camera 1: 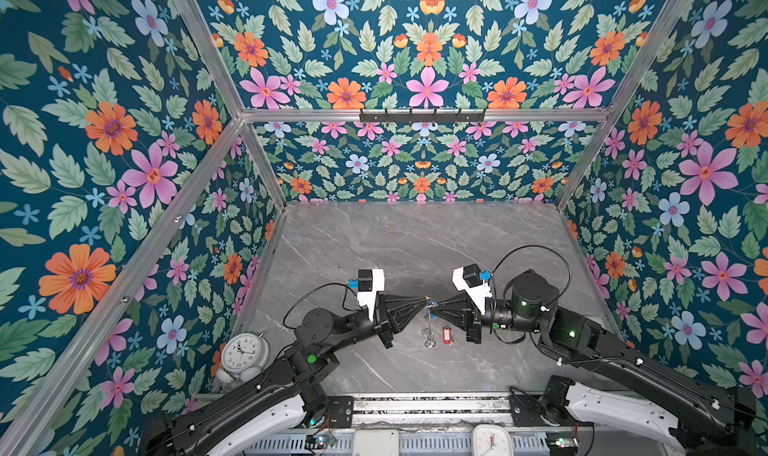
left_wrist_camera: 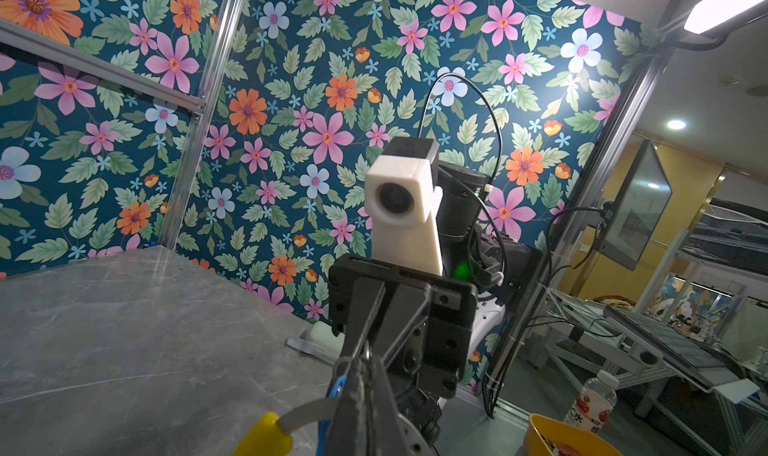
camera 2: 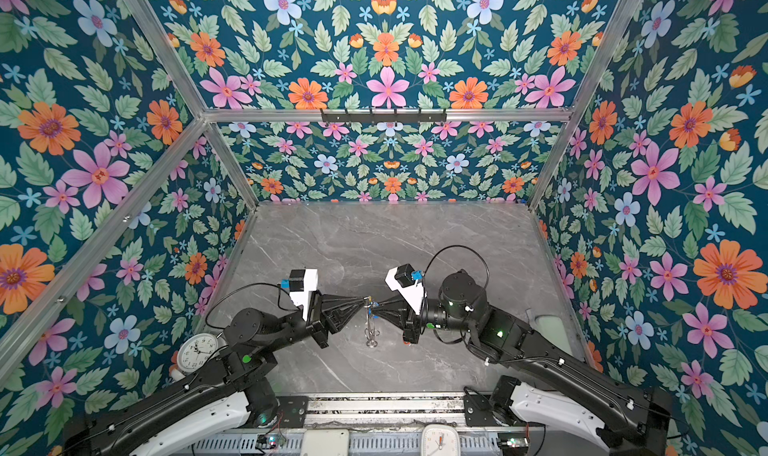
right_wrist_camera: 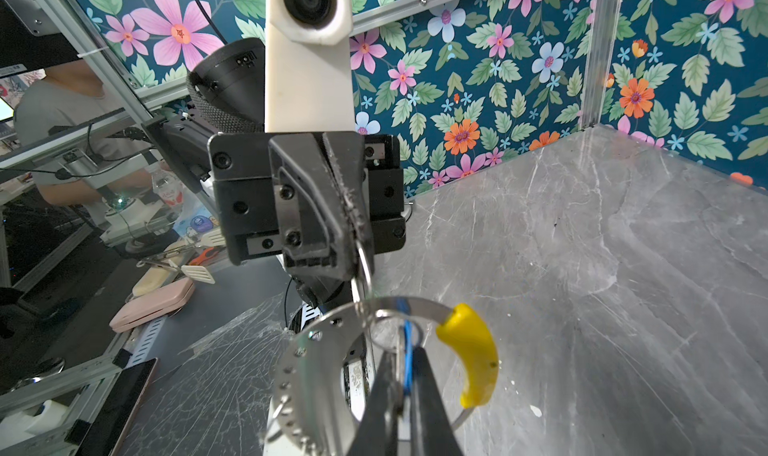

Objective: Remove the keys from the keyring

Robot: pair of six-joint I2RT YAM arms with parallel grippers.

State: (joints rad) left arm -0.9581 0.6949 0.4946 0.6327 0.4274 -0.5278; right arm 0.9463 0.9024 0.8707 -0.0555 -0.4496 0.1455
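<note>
Black numerals are seen on a round white clock [camera 1: 243,352] at the left edge of the worktop [camera 1: 374,242], whose grey marbled far half is left open. Above its middle, the thin, yellow-sleeved metal keyring [right_wrist_camera: 469,358] is pinched by the closed left end effector [camera 1: 424,299], and the blue-tagged key [right_wrist_camera: 408,366] is clamped by the closed right end effector [camera 1: 435,305]. 1 red-tagged key [camera 1: 446,334] lies on the worktop nearby.

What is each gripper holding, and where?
Left gripper pinches the keyring by a thin wire section; right gripper clamps the blue tag across its flat faces.
</note>
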